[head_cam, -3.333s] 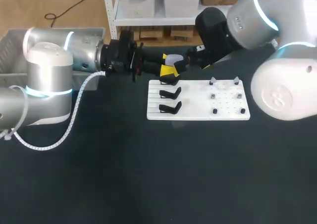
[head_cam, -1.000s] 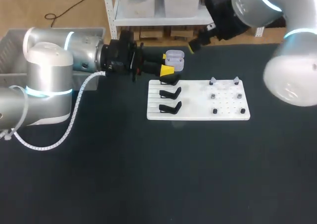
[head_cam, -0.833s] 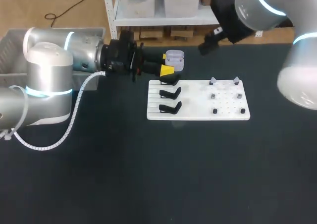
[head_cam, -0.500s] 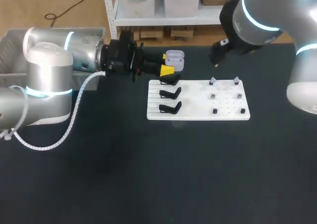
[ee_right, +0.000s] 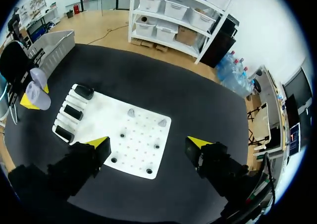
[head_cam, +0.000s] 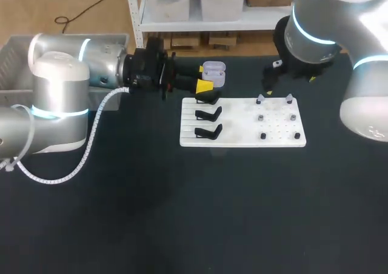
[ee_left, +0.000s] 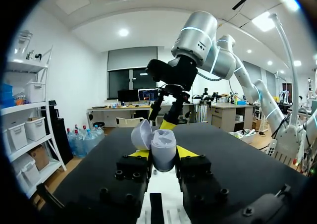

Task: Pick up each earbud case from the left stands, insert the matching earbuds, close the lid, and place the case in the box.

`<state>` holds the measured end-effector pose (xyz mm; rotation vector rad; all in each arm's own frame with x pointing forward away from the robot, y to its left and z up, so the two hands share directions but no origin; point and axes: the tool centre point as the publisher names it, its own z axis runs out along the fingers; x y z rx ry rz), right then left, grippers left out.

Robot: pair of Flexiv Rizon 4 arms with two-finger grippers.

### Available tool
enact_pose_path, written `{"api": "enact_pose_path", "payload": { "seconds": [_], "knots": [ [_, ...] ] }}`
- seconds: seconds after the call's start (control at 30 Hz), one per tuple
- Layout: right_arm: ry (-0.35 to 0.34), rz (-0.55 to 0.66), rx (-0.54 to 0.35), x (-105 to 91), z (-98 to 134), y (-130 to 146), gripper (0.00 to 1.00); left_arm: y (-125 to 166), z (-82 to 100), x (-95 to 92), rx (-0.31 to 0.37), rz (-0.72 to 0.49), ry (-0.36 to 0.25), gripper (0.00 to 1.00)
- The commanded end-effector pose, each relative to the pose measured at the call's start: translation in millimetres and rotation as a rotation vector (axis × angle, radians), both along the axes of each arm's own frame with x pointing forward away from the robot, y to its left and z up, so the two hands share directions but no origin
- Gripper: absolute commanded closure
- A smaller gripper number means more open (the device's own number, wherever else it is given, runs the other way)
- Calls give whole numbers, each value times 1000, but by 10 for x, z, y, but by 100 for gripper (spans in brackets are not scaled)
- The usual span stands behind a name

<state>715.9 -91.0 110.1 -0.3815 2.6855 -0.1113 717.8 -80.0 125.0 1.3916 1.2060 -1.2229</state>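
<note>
Earbud case (head_cam: 213, 73) lid-open in left pincer (ee_left: 163, 156), right pincer (ee_right: 147, 143) spread above board (ee_right: 106, 112)

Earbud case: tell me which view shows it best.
Left wrist view: the earbud case sits close up, lid open, clamped in the left gripper. The head view shows it small from above; the right wrist view, small and far off.
</note>
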Motion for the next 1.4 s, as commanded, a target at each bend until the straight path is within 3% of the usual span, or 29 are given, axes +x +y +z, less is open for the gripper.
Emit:
{"api": "enact_pose_path", "payload": {
  "seconds": [0.03, 0.67, 0.73, 0.83, 1.13, 1.4],
  "knots": [
    [4, -1, -2, 10, 4, 12, 0, -2, -7, -6, -2, 3, -3, 100],
    [4, -1, -2, 10, 4, 12, 0, -2, -7, -6, -2, 3, -3, 100],
    [-32, -28, -60, 95, -43, -39, 0, -2, -7, -6, -2, 3, -3, 100],
    [-17, -72, -82, 198, -111, -114, 0, -2, -7, -6, -2, 3, -3, 100],
    [82, -120, -134, 394, -285, -274, 0, -2, -7, -6, -2, 3, -3, 100],
    [213, -151, -151, 457, -496, -322, 0, -2, -7, -6, -2, 3, -3, 100]
  ]
}}
